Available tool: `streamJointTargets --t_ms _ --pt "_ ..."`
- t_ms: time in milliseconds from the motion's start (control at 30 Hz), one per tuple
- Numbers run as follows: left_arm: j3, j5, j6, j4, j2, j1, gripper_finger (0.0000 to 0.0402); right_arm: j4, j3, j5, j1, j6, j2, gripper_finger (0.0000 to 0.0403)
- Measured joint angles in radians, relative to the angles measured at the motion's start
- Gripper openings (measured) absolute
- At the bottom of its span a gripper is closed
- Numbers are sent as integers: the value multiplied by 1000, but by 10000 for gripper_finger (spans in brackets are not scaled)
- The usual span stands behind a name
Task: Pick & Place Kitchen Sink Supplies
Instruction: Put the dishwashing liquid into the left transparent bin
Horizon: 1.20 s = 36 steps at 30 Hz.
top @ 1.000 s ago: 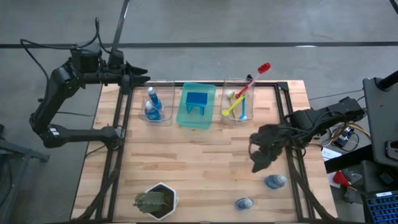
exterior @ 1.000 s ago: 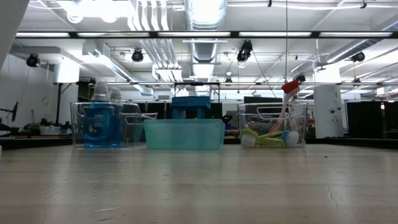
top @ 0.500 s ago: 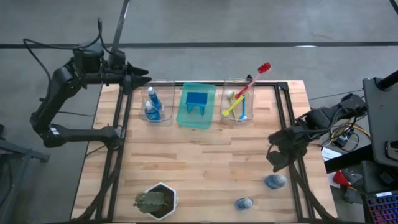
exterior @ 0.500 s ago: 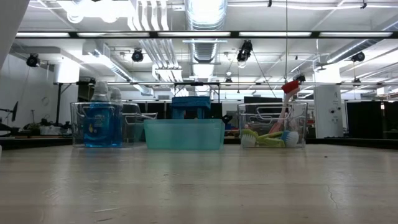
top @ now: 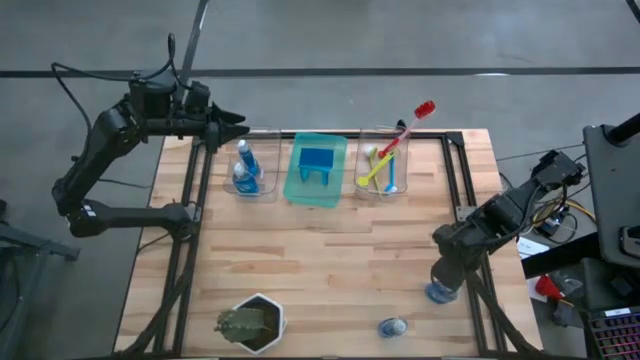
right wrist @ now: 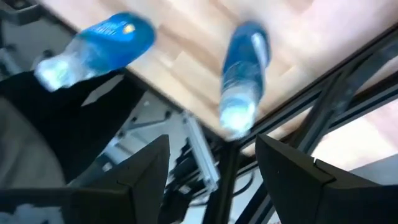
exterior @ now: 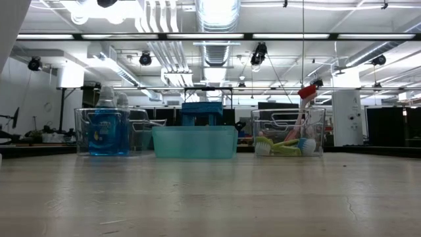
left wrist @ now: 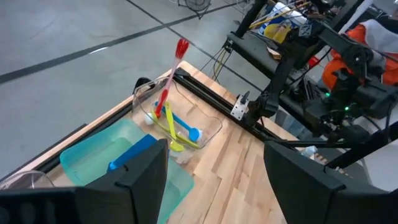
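Two small blue bottles stand upright near the table's near right corner: one (top: 441,293) (right wrist: 244,67) partly under my right gripper (top: 445,277), the other (top: 392,326) (right wrist: 102,42) closer to the near edge. My right gripper (right wrist: 211,163) is open above the first bottle, which stands ahead of the fingers and not between them. At the far edge, a clear bin holds two upright blue bottles (top: 245,167) (exterior: 105,130), a green tray holds a blue sponge (top: 317,162) (left wrist: 132,153), and a second bin holds the brushes (top: 385,165) (left wrist: 172,118). My left gripper (top: 232,122) (left wrist: 214,180) waits open over the far left corner.
A green plant in a white hexagonal pot (top: 251,322) stands at the near edge, left of centre. Black frame rails (top: 462,190) run along the table's left and right sides; one crosses just beside the bottles (right wrist: 205,155). The bare wood in the table's middle (top: 320,250) is free.
My right gripper has swung from over the table's right middle toward the right edge, then toward the near edge, coming over the blue bottle by the right rail. My left gripper has shifted slightly toward the right. The objects have stayed in place.
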Motion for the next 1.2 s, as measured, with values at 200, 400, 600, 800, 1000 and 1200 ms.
streamJointTargets --t_ms 200,400,600,800,1000,1200 --pt "0 2 -14 3 -3 0 255 -45 -1 44 44 1 24 235" --pt "0 31 -24 10 -16 0 255 -32 -6 51 110 -5 59 233" --pt "0 44 -23 10 -18 0 255 -27 -8 51 183 -12 93 233" --pt "0 51 -32 10 -20 0 255 -5 -5 177 314 120 98 233" --pt "0 51 -35 13 -27 0 255 22 0 382 468 321 121 233" --pt "0 50 -42 14 -27 0 255 7 -2 448 588 447 199 233"
